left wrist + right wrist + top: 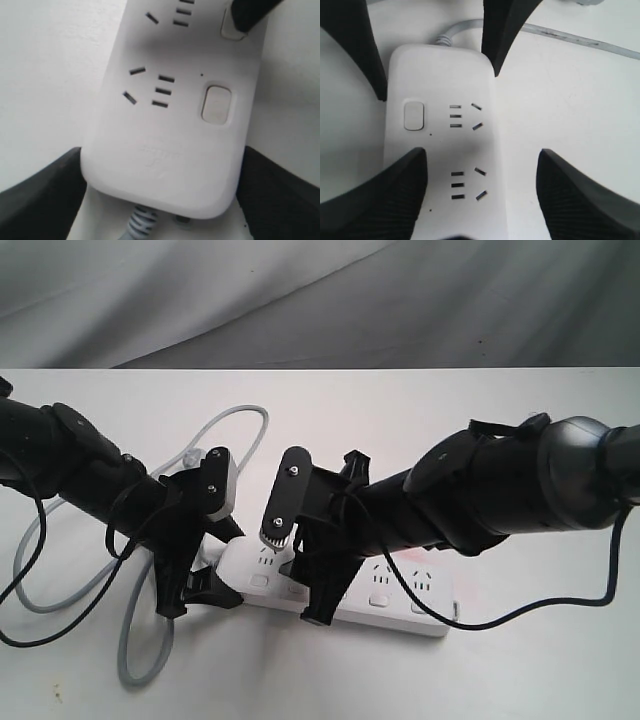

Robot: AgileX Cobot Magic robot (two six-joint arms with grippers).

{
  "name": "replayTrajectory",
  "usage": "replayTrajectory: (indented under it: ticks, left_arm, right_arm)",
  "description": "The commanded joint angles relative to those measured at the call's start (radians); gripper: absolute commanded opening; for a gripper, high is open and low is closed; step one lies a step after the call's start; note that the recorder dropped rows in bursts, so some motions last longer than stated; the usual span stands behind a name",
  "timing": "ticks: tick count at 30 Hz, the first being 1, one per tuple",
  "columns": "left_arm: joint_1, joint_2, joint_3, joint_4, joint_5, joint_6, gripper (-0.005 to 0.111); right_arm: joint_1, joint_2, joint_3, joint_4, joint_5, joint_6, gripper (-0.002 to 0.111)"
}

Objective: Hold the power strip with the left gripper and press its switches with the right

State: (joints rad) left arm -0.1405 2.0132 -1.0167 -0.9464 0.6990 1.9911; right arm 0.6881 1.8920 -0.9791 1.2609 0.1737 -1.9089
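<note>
The white power strip (400,595) lies flat on the table, with its grey cord (135,645) looping off to the left. My left gripper (162,167) is shut on the strip's cord end, one black jaw against each long side. The first switch (216,104) beside it is uncovered. My right gripper (481,155) hangs open over the second outlet. One of its ribbed fingers (385,200) rests on the switch row and covers the second switch, while the other finger stands off the strip over the table. More switches (378,600) show further right.
A white table (540,670) carries everything, with grey cloth (300,300) behind it. Black arm cables (60,620) hang over the table at the left, and another black cable (560,602) hangs at the right. The grey cord (570,37) runs past the strip's end.
</note>
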Motion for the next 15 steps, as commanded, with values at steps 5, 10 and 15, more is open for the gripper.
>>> replayTrajectory:
  ticks: [5,10,15]
  left_arm:
    - [-0.004,0.001,-0.001,0.013,0.012,0.000,0.066]
    - [-0.004,0.001,-0.001,0.013,0.012,0.000,0.066]
    - [-0.004,0.001,-0.001,0.013,0.012,0.000,0.066]
  right_arm:
    - [-0.011,-0.011,0.005,-0.005,-0.003,-0.006,0.059]
    - [-0.011,-0.011,0.005,-0.017,-0.009,-0.006,0.059]
    - [-0.011,-0.011,0.005,-0.021,-0.017,-0.006,0.059]
